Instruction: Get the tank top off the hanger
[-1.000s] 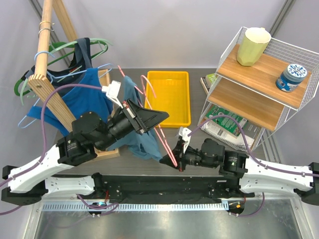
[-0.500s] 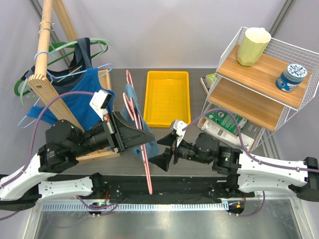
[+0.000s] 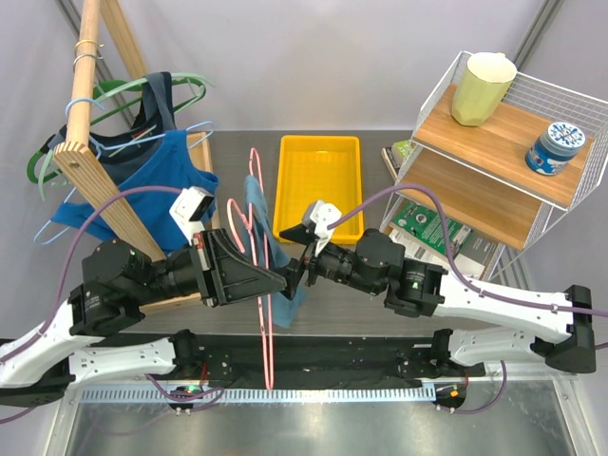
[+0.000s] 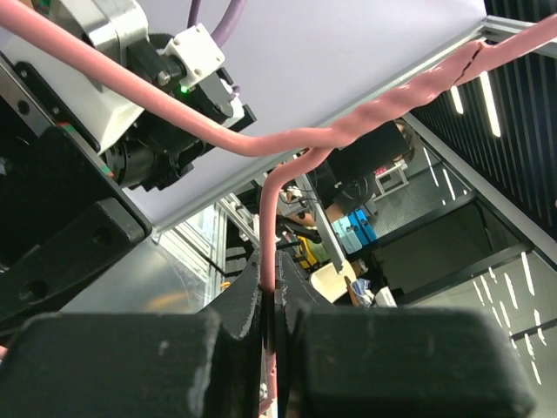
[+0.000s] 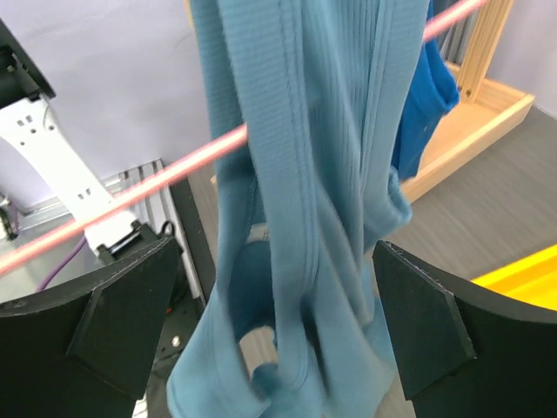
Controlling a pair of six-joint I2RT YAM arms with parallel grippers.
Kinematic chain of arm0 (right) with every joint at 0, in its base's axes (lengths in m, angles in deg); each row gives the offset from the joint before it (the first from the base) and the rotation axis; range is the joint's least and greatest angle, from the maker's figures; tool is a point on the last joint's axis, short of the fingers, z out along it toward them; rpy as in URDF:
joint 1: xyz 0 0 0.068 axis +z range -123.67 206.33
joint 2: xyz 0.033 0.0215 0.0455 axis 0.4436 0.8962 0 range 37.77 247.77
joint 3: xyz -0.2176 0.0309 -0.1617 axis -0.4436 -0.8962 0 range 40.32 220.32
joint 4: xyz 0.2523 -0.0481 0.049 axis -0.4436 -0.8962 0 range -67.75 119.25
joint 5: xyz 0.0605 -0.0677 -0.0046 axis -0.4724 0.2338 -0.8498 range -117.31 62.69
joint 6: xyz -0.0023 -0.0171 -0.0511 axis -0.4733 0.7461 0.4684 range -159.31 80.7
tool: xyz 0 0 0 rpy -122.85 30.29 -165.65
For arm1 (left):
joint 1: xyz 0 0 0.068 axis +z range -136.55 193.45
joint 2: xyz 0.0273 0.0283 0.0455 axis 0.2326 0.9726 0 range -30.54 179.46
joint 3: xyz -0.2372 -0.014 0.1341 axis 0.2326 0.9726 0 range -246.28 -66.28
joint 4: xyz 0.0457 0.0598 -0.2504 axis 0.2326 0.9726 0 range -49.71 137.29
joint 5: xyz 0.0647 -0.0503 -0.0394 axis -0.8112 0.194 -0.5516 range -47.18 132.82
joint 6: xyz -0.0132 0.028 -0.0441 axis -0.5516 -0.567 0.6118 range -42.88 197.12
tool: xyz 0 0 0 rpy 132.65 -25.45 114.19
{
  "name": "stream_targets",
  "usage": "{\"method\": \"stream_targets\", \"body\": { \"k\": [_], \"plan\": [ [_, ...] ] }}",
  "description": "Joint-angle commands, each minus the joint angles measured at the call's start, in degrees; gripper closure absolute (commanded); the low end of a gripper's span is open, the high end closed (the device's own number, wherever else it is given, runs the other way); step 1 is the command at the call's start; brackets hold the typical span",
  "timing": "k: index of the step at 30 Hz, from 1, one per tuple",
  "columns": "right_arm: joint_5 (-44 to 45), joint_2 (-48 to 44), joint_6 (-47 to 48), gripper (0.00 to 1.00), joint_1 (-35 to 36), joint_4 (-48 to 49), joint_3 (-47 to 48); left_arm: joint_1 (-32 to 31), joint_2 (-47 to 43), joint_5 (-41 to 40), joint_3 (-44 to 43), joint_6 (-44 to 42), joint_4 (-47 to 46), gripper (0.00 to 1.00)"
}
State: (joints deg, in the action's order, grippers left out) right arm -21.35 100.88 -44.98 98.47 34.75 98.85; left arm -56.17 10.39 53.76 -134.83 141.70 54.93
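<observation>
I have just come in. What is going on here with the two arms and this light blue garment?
The robot is taking a tank top off a pink hanger. The left gripper is shut on the hanger's wire and holds it up above the table. The right gripper is open, with one finger on each side of the hanging fabric, and has not closed on it. The top is not yet off the hanger.
</observation>
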Motion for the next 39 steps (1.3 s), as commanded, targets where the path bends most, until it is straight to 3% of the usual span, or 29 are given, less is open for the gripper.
{"method": "stream_targets", "body": {
  "k": [1,5,8,9,12,15,22,30,39],
  "plan": [
    [2.3,3.3,3.5,0.00,0.0,9.4,3.9,0.2,-1.3,2.6,0.7,0.5,-4.5,1.00],
    [11.2,6.9,3.1,0.05,-0.1,12.4,5.2,0.2,-1.3,3.8,1.2,1.9,-5.5,1.00],
    [11.8,7.4,2.8,0.27,-0.4,19.5,2.9,0.2,-2.5,4.1,2.6,2.6,-6.3,1.00],
    [11.4,7.4,2.9,0.43,-0.4,20.6,2.6,0.2,-2.9,4.2,3.5,2.7,-6.5,1.00],
    [12.3,7.9,3.0,0.68,-1.3,22.7,1.9,0.2,-4.5,4.9,4.6,3.4,-7.1,1.00],
    [14.9,9.0,2.9,0.84,-2.8,23.7,1.6,0.2,-6.1,5.7,5.7,4.7,-7.2,1.00],
    [15.2,13.3,0.3,0.92,-11.3,26.2,4.6,0.2,-10.4,5.2,9.0,7.7,-6.9,1.00],
    [14.7,22.8,3.7,0.99,-16.2,18.1,22.0,0.2,-13.8,3.1,9.5,7.1,-5.1,1.00],
    [16.5,28.9,17.2,0.99,-16.2,7.7,45.3,0.2,-19.5,-11.3,4.0,-1.8,18.2,1.00]
  ]
}}
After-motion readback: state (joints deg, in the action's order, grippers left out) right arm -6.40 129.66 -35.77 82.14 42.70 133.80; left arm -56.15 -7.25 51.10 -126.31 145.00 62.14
